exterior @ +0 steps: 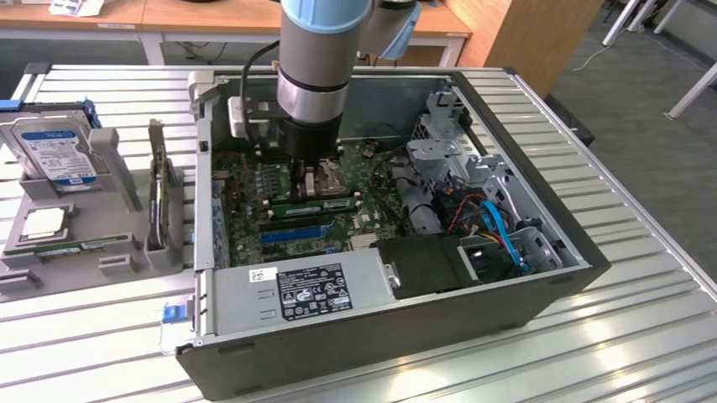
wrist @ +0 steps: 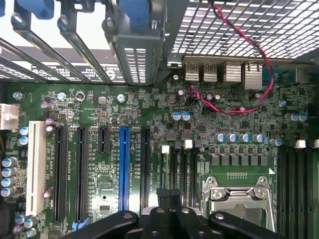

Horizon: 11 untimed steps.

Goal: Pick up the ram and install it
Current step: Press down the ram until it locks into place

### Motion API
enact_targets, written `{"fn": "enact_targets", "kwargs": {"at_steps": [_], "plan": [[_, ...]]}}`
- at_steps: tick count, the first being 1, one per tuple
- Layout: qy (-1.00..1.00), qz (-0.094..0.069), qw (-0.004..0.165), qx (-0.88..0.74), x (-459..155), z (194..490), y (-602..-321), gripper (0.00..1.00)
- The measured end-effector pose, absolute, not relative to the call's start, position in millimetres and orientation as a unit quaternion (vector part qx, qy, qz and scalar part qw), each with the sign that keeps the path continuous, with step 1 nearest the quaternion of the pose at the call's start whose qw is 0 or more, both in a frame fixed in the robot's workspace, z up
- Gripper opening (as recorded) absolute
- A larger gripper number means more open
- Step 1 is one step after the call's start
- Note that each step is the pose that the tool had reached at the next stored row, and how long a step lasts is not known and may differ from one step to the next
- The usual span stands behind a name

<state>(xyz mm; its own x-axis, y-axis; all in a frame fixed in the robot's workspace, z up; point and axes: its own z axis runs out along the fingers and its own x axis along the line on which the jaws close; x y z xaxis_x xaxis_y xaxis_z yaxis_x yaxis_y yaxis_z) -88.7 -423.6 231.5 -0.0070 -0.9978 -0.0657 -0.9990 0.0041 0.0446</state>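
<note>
- Exterior view: your arm [exterior: 325, 59] reaches down into the open case [exterior: 538, 285], over the motherboard [exterior: 370, 222].
- The gripper [exterior: 317, 178] sits low just above the board, beside a green ram [exterior: 319, 204] standing in a slot; whether the two touch, you cannot tell.
- A blue slot [exterior: 297, 233] lies just beyond the ram, toward the power supply [exterior: 302, 290].
- Wrist view: your gripper [wrist: 170, 195] has its fingers pressed together over the board, beside the CPU socket [wrist: 237, 196].
- A long blue slot [wrist: 124, 167] runs near the fingers.
</note>
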Motion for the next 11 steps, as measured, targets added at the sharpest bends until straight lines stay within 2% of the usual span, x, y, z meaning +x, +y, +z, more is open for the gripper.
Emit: {"fn": "enact_targets", "kwargs": {"at_steps": [11], "plan": [[0.709, 0.039, 0.007, -0.705, -88.7, 247.4, -423.6, 0.1]]}}
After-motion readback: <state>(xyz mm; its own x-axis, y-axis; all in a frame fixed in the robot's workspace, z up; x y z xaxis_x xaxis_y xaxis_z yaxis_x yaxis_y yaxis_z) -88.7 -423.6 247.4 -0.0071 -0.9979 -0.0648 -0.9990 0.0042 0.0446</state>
